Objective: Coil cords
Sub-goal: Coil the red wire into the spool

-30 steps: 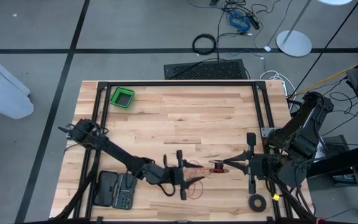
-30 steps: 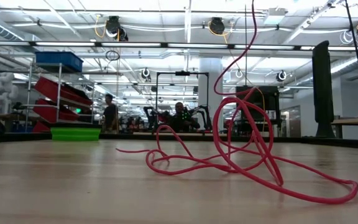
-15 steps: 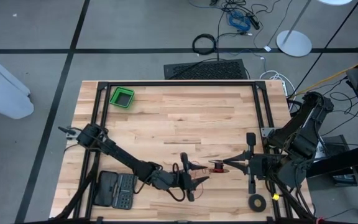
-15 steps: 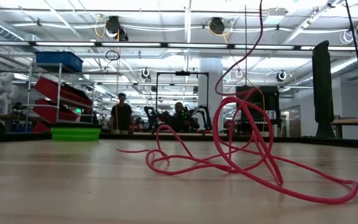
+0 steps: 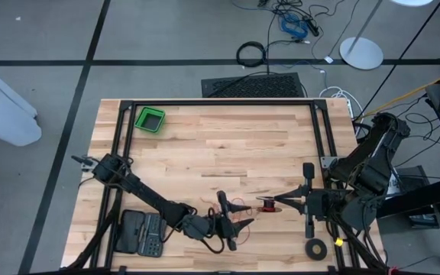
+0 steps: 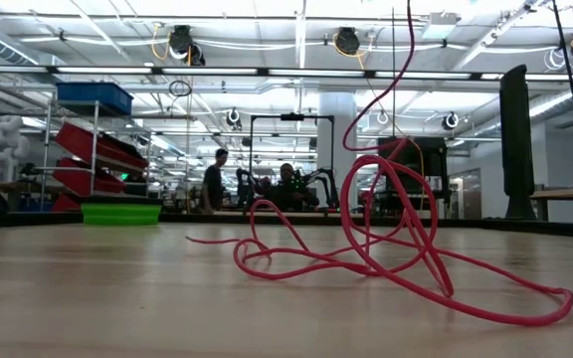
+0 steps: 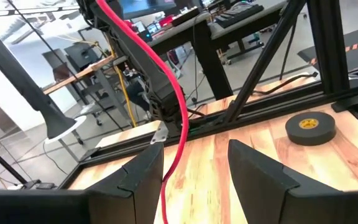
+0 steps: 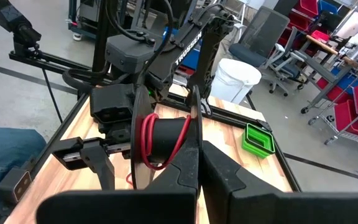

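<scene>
A red cord [image 6: 396, 268] lies in loose loops on the table near its front edge, and one strand rises out of the low view. Part of it is wound on a small black spool [image 8: 160, 140], which my right gripper [image 5: 272, 205] is shut on, above the table's near right part. My left gripper [image 7: 194, 149] is open and points level toward the table's right. Its fingers stand on either side of a slanting stretch of the cord [image 7: 180, 134], which runs close to one finger. In the high view the left gripper [image 5: 234, 221] is just left of the spool [image 5: 266, 205]. My right gripper pinches the spool's farther thin flange [image 8: 194, 118] between its two shut fingers. The fingers come about level from the table's right side. The spool is lifted clear of the table, and red cord runs from it down to the loose loops [image 5: 241, 227].
A green bin [image 5: 150, 120] stands at the far left of the table. A black tape ring [image 5: 316, 247] lies at the near right, and a black case [image 5: 143, 233] at the near left. Black frame rails [image 5: 220, 103] border the table. People stand in the room behind.
My left gripper has moved a little toward the table's near edge and toward the spool, rolling so that its fingers now stand slanted. The cord's loops on the table have kept their shape.
</scene>
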